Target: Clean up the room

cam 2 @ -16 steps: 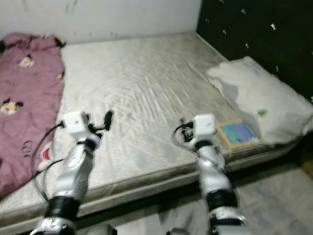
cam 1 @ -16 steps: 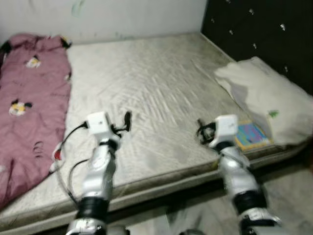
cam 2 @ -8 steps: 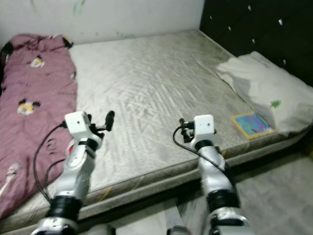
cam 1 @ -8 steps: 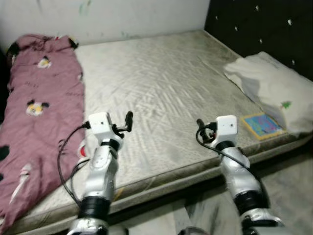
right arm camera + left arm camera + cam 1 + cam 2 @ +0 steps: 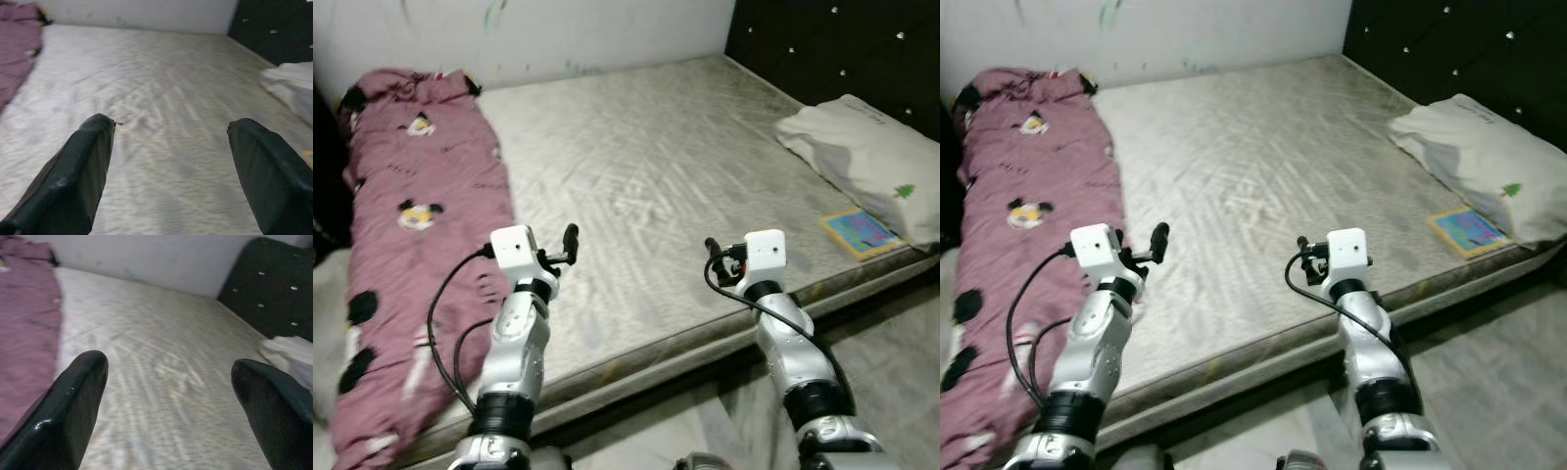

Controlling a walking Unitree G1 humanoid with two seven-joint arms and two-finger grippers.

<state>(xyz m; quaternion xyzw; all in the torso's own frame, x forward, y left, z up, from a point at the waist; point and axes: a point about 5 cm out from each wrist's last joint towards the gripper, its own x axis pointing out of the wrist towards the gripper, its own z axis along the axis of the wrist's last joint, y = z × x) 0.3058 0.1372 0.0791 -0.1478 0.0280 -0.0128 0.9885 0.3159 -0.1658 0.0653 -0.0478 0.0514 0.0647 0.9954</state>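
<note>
Dim, even room light (soft blur throughout)

The two head cameras are looking forward and down from above the near edge of the mattress (image 5: 646,166), taking in the pink blanket (image 5: 406,215) on the left, the pillow (image 5: 867,162) on the right and both arms in the foreground. Each wrist camera is sitting well above the mattress, facing along its two black fingers (image 5: 73,406) toward the far wall (image 5: 146,259). All four views are sharing the mattress surface.
</note>
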